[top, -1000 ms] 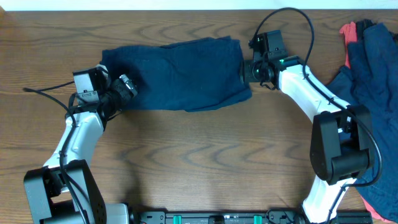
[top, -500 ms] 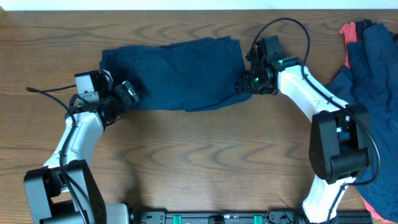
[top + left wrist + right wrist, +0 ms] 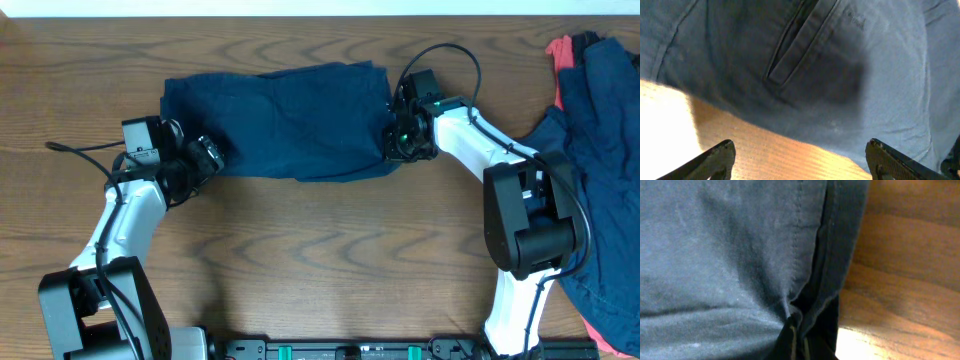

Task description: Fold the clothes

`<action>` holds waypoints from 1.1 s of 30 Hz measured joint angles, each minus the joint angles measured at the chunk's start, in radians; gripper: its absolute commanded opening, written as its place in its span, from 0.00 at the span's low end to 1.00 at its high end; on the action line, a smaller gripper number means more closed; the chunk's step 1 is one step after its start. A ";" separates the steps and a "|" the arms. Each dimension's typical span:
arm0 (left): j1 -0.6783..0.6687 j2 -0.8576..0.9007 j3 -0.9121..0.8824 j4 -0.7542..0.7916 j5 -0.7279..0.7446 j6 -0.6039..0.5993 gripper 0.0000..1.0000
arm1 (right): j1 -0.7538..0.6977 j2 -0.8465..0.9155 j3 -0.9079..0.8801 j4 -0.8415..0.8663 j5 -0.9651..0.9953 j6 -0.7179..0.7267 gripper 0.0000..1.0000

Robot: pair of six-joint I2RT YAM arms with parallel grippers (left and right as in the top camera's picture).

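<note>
Navy shorts (image 3: 280, 120) lie spread out at upper centre of the overhead view, on wooden table (image 3: 320, 260). Right gripper (image 3: 397, 143) pinched tight on the right hem, cloth bunched between its tips. Left gripper (image 3: 208, 152) wide apart at the lower-left edge, holding nothing. Other navy clothes (image 3: 605, 110) plus coral-red piece (image 3: 558, 50) at far right edge.

Shorts (image 3: 280, 120), top centre of overhead view — navy woven cloth, matt, soft, lightly creased; stitched seams and pocket slit clear close up. Pile of clothes (image 3: 605, 100) at right edge: same dull navy cloth, coral-red piece (image 3: 560, 48) also matt. Table (image 3: 320, 260) — wood grain, smooth, low sheen. Arm shells (image 3: 480, 135) white glossy plastic. Left gripper fingers (image 3: 715, 159) black, matt.
</note>
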State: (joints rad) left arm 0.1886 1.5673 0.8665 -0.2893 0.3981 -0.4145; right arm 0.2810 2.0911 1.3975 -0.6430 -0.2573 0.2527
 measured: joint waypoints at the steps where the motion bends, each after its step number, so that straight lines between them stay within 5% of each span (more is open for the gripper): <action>1: 0.000 0.000 0.000 -0.011 0.000 0.000 0.77 | 0.000 0.000 0.000 -0.012 0.000 0.002 0.01; 7: 0.000 0.000 -0.001 -0.130 0.003 0.008 0.64 | -0.004 -0.005 0.016 -0.225 0.056 0.052 0.01; 16: 0.000 -0.036 -0.001 -0.319 0.008 0.070 0.64 | -0.024 -0.004 -0.002 -0.512 0.421 0.247 0.01; 25: 0.000 -0.211 0.000 -0.183 0.011 0.135 0.87 | -0.032 -0.027 -0.010 -0.450 0.584 0.375 0.04; 33: 0.000 -0.116 0.000 -0.028 0.014 0.138 0.89 | -0.072 -0.245 -0.013 -0.357 0.617 0.446 0.30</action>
State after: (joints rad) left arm 0.1886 1.4513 0.8665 -0.3172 0.4122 -0.2768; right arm 0.2089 1.8465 1.3846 -1.0004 0.3599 0.6991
